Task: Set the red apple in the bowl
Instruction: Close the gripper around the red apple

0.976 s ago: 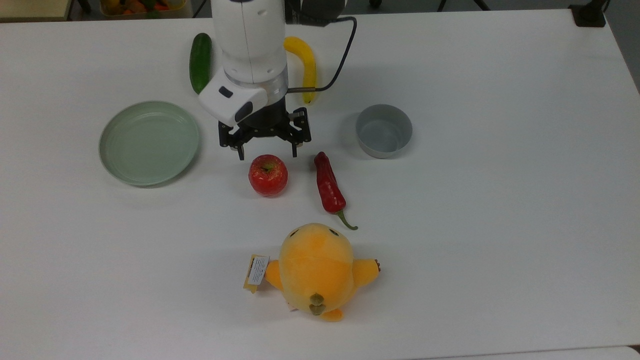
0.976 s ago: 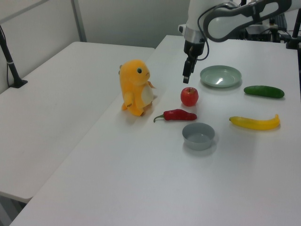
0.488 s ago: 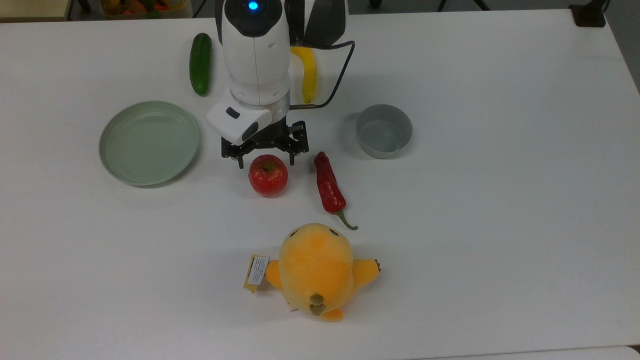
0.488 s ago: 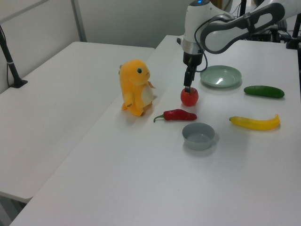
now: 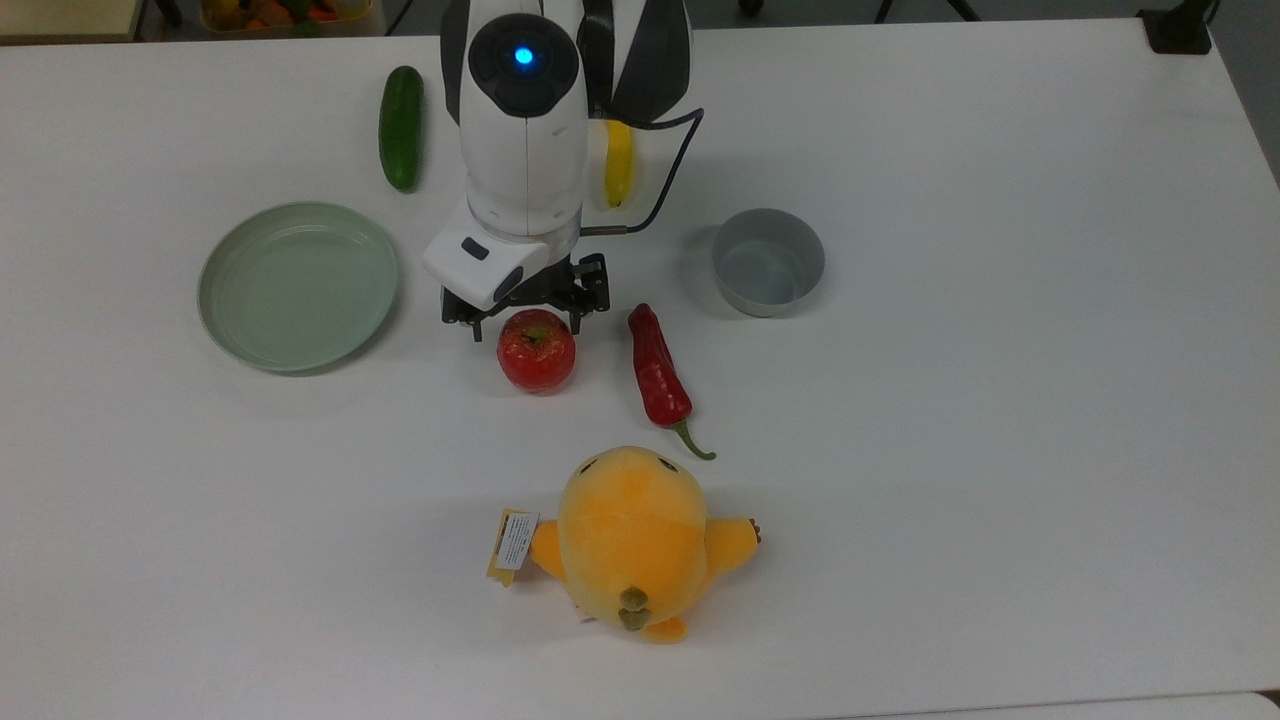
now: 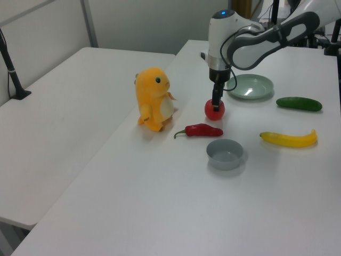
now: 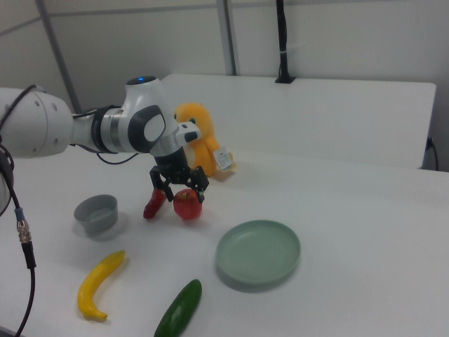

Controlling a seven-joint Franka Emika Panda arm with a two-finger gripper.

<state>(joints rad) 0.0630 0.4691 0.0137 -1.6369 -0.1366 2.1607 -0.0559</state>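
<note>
The red apple [image 5: 537,352] rests on the white table between the pale green plate and the chili. My gripper [image 5: 527,330] is open and low over the apple's far side, one finger at each side of its top; I cannot tell whether they touch it. In the left view the gripper [image 6: 215,103] stands straight above the apple [image 6: 214,110]. In the right view the gripper [image 7: 179,194] straddles the apple [image 7: 187,204]. The grey bowl [image 5: 768,265] is empty and upright, to the top view's right of the apple, beyond the chili.
A red chili pepper [image 5: 658,368] lies between apple and bowl. The pale green plate [image 5: 298,285] sits at the top view's left. A cucumber [image 5: 401,127] and a banana [image 5: 619,160] lie behind the arm. A yellow plush toy [image 5: 632,540] stands nearer the front edge.
The gripper has come down and forward onto the apple, from hovering behind it to straddling its top. The apple and everything else stayed in place.
</note>
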